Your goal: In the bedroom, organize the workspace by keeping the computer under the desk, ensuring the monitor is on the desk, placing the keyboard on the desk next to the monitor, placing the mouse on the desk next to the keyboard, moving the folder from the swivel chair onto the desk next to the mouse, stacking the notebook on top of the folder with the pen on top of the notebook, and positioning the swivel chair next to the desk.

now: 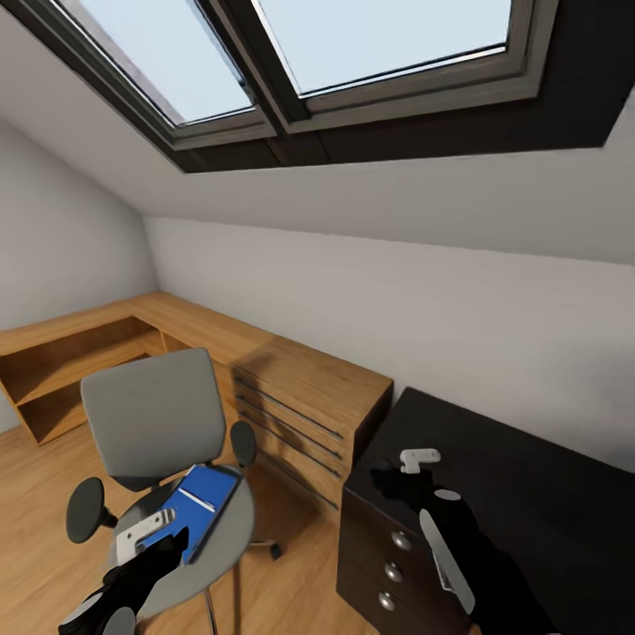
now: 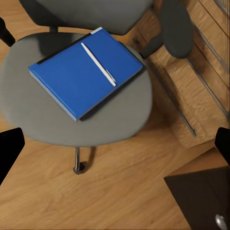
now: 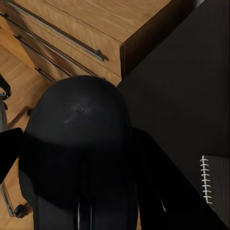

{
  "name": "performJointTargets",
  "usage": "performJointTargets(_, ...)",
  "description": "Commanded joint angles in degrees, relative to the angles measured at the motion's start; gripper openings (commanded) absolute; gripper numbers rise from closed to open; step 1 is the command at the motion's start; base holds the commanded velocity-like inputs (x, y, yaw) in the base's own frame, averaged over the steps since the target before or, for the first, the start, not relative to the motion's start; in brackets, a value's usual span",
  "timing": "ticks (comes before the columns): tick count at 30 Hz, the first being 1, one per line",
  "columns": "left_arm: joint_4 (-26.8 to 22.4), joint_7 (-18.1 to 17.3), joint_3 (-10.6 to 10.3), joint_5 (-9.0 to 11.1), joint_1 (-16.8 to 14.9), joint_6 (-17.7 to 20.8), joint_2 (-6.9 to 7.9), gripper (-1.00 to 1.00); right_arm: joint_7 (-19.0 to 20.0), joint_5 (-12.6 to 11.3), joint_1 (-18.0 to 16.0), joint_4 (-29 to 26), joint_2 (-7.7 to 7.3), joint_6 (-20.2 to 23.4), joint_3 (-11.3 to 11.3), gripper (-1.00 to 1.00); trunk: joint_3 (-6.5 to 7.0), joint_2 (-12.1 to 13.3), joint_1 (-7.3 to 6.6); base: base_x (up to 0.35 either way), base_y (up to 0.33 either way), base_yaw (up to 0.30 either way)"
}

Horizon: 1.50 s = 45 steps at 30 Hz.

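Under a sloped ceiling with skylights, we see the blue folder lying on the chair seat, a pen across it. Our left hand hovers above it, fingers spread, empty. Our right hand hangs over the dark worktop; its opening we cannot tell.

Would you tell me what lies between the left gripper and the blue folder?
Nothing: in the left wrist view, the left gripper hangs above the folder on the swivel chair, only open air between.
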Motion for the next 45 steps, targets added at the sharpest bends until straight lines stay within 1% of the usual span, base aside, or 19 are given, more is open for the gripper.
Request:
performJointTargets(1,-0.09,0.40,-0.02,0.61,-0.01,0.17,-0.02,1.00,-0.73,-0.80,-0.05,-0.28,-0.07,0.15,0.20,-1.00,-0.11,-0.11,0.04,0.000,0.000,-0.247)
performJointTargets(5,-0.01,0.37,-0.34,0.58,-0.01,0.18,-0.02,1.00,-0.77,-0.80,0.07,-0.84,-0.07,0.16,0.11,-1.00,-0.11,-0.11,0.04,0.000,0.000,-0.262)
performJointTargets(9,0.03,0.33,-2.10,0.54,-0.01,0.19,-0.02,1.00,-0.81,-0.80,0.47,-2.18,-0.07,0.21,0.06,-1.00,-0.11,-0.11,0.04,0.000,0.000,-0.284)
performJointTargets(10,0.05,0.32,-2.88,0.51,-0.01,0.19,-0.02,1.00,-0.81,-0.80,0.81,-2.85,-0.07,0.22,0.03,-1.00,-0.11,-0.11,0.04,0.000,0.000,-0.281)
performJointTargets(12,0.08,0.32,-3.75,0.49,-0.01,0.19,0.00,1.00,-0.81,-0.80,1.18,-3.70,-0.07,0.22,-0.06,-1.00,-0.11,-0.11,0.04,0.000,0.000,-0.244)
performJointTargets(15,0.22,0.31,-6.77,0.45,-0.01,0.19,0.05,1.00,-0.85,-0.78,2.52,-6.14,-0.07,0.26,-0.55,-1.00,-0.11,-0.11,0.04,0.000,0.000,-0.099)
performJointTargets(18,0.26,0.31,-8.29,0.44,0.00,0.19,0.06,1.00,-0.89,-0.79,3.14,-7.10,-0.07,0.56,-1.05,-1.00,-0.11,-0.11,0.04,0.000,0.000,-0.033)
performJointTargets(19,0.26,0.31,-8.83,0.42,-0.01,0.15,0.06,1.00,-0.90,-0.80,3.35,-7.53,-0.07,1.41,-1.31,-1.00,-0.11,-0.11,0.04,0.000,0.000,-0.006)
performJointTargets(23,0.22,0.31,-9.06,0.36,-0.01,0.11,0.15,1.00,-0.86,-0.80,3.44,-7.71,-0.07,1.87,-2.15,-1.00,-0.11,-0.11,0.04,-0.021,0.020,-0.003)
performJointTargets(27,0.22,0.31,-9.09,0.35,-0.01,0.10,0.15,1.00,-0.84,-0.80,3.45,-7.70,-0.07,1.97,-2.31,-1.00,-0.11,-0.11,0.04,-0.179,0.188,-0.020)
performJointTargets(33,0.22,0.31,-9.09,0.35,-0.01,0.10,0.15,1.00,-0.83,-0.80,3.45,-7.70,-0.07,1.99,-2.69,-1.00,-0.11,-0.11,0.04,-0.227,0.250,-0.222)
performJointTargets(35,0.24,0.31,-9.09,0.35,-0.01,0.10,0.12,1.00,-0.82,-0.80,3.45,-7.70,-0.07,2.12,-3.19,-1.00,-0.11,-0.11,0.04,-0.213,0.228,-0.261)
performJointTargets(45,0.36,0.40,-9.11,0.26,-0.01,0.10,0.07,1.00,-0.83,-0.80,3.45,-7.70,0.01,2.43,-3.73,-1.00,-0.11,-0.11,0.04,-0.035,0.035,-0.065)
